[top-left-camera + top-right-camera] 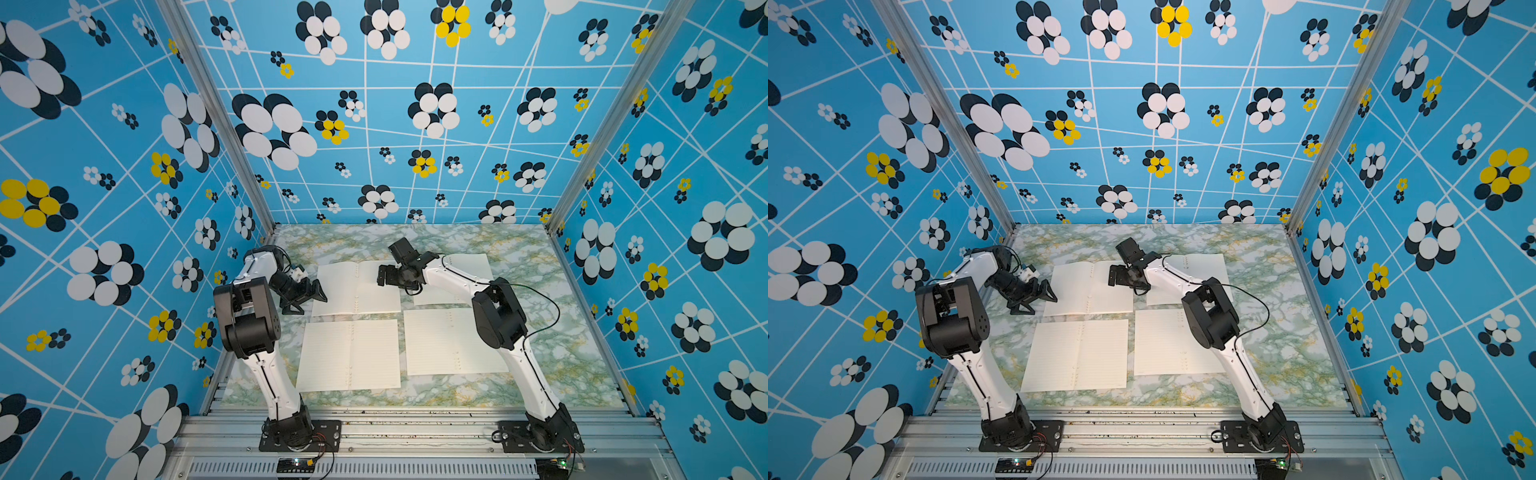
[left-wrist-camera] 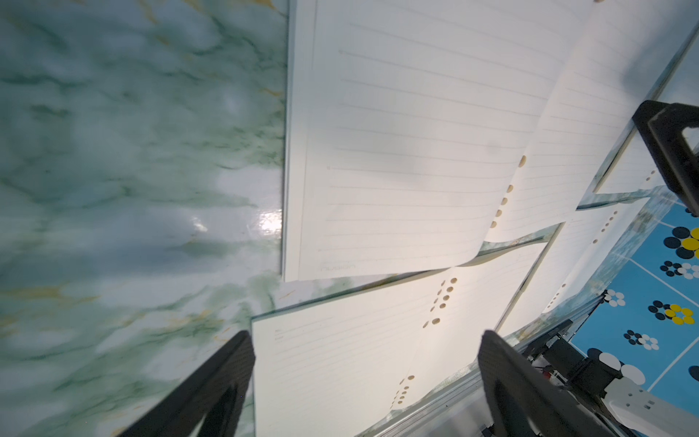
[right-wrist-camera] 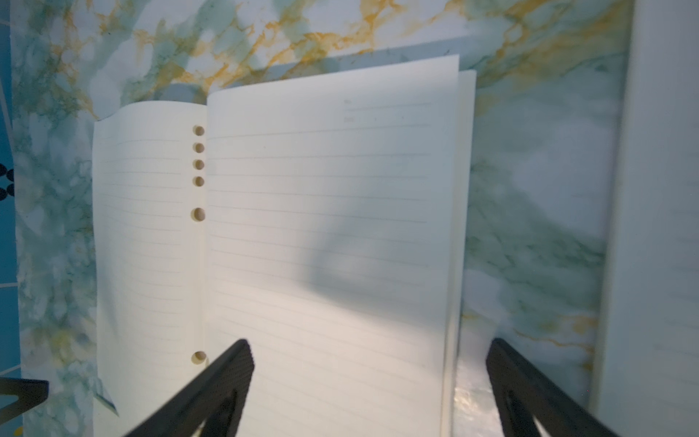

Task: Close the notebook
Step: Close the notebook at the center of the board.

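Both top views show the open cream lined notebook (image 1: 349,291) far-left on the green marble tabletop (image 1: 540,266). Black right gripper (image 1: 381,276) hovers over its right page, jaws apart; black left gripper (image 1: 309,300) sits beside it, likewise spread.

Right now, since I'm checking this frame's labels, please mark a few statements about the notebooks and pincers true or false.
1. Four notebooks lie open on the table. True.
2. The right pincer is shut on a page. False: it is open and holds nothing.
3. The left pincer grips a pen. False: it is open and empty, beside the far left notebook.
4. The visible pages are lined. True.
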Controlling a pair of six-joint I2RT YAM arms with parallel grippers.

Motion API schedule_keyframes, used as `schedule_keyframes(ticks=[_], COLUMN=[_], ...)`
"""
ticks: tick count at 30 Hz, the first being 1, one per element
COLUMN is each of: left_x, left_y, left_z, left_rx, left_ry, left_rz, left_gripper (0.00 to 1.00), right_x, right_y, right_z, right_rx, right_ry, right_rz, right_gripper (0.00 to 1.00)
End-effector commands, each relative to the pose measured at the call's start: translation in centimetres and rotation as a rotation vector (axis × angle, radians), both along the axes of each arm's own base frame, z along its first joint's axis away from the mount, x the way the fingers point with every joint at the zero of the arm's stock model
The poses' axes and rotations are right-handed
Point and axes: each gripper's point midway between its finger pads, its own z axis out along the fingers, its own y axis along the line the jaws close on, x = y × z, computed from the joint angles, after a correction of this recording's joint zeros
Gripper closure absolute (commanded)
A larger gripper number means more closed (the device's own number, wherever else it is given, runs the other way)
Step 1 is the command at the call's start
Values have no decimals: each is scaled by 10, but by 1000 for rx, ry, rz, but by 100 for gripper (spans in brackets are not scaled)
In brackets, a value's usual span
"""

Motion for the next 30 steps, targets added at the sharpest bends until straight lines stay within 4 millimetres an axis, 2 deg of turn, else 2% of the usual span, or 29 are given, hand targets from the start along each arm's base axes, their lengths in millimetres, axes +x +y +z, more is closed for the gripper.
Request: schedule_keyframes(ticks=[1,7,16,30], left_x=[5,20,30,30], left_y=[4,9,7,-21], left_z=[-6,-17,-38,-48], left_rx=[40,81,91,107], left_ry=[18,7,39,62], left_rz=[-15,-21,-31,-92], left_gripper=[5,5,6,7], right_x=[-9,-11,-15,-30], right_y=[4,3,7,16], right_z=[-15,-19,-25,-33], right_rx=[-14,-23,-20,-27], right_ry=[45,54,71,88], right_rz=[-3,-11,-6,5], right_gripper=[1,1,1,1])
